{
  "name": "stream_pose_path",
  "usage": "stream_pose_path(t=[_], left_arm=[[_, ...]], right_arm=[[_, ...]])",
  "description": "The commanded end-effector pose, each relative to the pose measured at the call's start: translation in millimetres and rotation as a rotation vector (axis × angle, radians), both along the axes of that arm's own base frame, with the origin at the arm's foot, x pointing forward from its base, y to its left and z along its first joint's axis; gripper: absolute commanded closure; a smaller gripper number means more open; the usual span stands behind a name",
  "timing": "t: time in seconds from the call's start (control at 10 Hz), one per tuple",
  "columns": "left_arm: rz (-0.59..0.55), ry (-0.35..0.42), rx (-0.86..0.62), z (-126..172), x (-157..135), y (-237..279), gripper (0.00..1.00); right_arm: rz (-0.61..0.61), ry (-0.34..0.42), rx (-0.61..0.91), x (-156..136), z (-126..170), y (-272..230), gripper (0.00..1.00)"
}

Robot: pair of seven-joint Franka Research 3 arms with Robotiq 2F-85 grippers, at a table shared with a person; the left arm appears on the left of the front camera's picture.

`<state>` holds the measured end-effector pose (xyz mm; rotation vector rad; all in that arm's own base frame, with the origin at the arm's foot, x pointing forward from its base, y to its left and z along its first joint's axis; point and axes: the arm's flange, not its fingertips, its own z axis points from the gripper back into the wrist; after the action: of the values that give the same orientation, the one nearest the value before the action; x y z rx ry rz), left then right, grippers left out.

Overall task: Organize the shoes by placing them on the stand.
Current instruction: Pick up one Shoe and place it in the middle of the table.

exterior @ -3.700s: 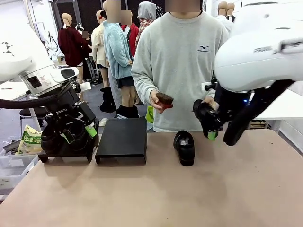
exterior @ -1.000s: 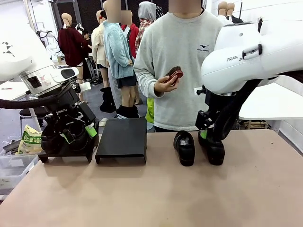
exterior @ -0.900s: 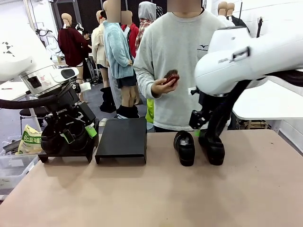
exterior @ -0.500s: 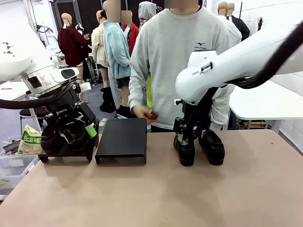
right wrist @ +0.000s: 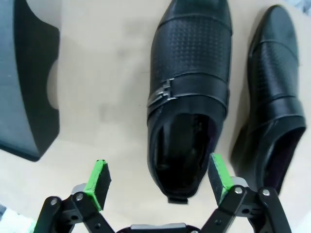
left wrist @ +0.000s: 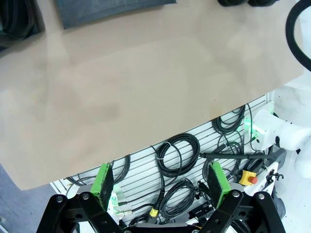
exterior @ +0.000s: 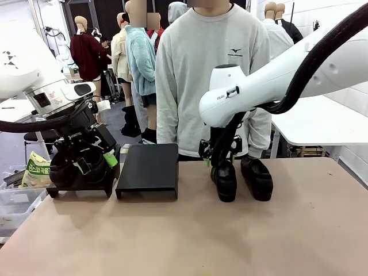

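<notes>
Now poised with right claw (right wrist: 159, 183) spread empty over the buckled shoe (right wrist: 189, 73) on the tabletop (right wrist: 107, 73), twin shoe (right wrist: 274, 87) just beside at 3 o'clock. Could clip it descending, or drop slick leather short of the stand (right wrist: 22, 73).

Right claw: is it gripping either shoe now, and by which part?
Nothing is held. The right claw hovers open over the buckled shoe's heel end; the second shoe lies beside it.

Bright, even light across the tan table (exterior: 172, 241), and only soft, faint shadows pool beside the shoes (exterior: 225, 183) and the black stand (exterior: 148, 168). Front view is crisp; both wrist views bow at the edges, and a pale sheen rides the leather.
</notes>
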<state>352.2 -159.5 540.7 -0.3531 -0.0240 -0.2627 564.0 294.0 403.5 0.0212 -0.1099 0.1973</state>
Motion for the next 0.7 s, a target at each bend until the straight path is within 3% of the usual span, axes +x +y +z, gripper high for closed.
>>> stream_pose_path(t=[0.0, 0.3, 0.6], left_arm=[[-0.003, -0.014, -0.018, -2, 0, 1, 0.00], [-0.003, -0.014, -0.018, -2, 0, 1, 0.00], [-0.003, -0.014, -0.018, -2, 0, 1, 0.00]], right_arm=[[-0.050, 0.011, -0.043, 8, -5, 15, 0.00], [-0.060, 0.018, 0.010, 19, -19, 19, 0.00], [-0.095, 0.099, 0.012, 23, -41, 17, 0.00]])
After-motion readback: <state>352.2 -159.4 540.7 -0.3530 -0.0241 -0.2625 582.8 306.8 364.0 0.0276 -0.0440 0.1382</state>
